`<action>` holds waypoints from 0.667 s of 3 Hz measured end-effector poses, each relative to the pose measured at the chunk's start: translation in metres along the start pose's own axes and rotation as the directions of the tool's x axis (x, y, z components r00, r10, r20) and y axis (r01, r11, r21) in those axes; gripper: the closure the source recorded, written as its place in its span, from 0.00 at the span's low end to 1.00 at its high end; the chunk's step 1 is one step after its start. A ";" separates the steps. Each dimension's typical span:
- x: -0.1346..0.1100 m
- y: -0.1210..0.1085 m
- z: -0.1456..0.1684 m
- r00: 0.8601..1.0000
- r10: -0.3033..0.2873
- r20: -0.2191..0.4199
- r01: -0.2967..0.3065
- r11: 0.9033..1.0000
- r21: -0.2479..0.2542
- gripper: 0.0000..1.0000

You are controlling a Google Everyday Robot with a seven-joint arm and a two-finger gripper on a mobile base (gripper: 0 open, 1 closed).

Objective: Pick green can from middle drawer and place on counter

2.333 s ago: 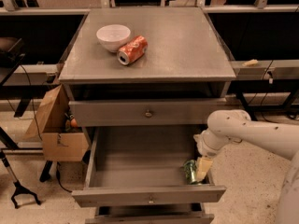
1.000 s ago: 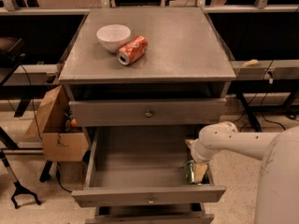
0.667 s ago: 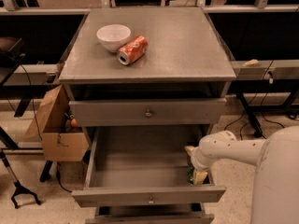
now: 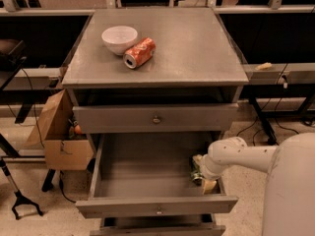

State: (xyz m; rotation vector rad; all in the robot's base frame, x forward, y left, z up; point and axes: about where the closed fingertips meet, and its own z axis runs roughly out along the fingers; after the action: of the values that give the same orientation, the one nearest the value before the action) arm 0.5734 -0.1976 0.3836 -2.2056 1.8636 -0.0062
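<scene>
Grey metal counter (image 4: 197, 48) seen on top, white bowl (image 4: 119, 38) and orange can (image 4: 139, 52) lying on it. Middle drawer (image 4: 142, 173) shown open below. White arm (image 4: 243, 156) extended in from right, wrist angled down. Gripper (image 4: 204, 177) set low at drawer's right front corner, against green can (image 4: 195, 167); grip state cannot be told. Grasp step judged in hand; firm hold, then straight lift, called for next.
</scene>
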 end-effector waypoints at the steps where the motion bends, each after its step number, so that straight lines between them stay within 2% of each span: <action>1: -0.001 -0.002 0.002 1.000 -0.003 0.005 0.003 1.000 -0.015 0.42; 2: -0.001 -0.002 0.002 1.000 -0.003 0.004 0.003 1.000 -0.015 0.40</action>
State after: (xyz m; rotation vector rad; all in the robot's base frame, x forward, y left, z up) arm 0.5756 -0.1956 0.3827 -2.2167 1.8638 0.0122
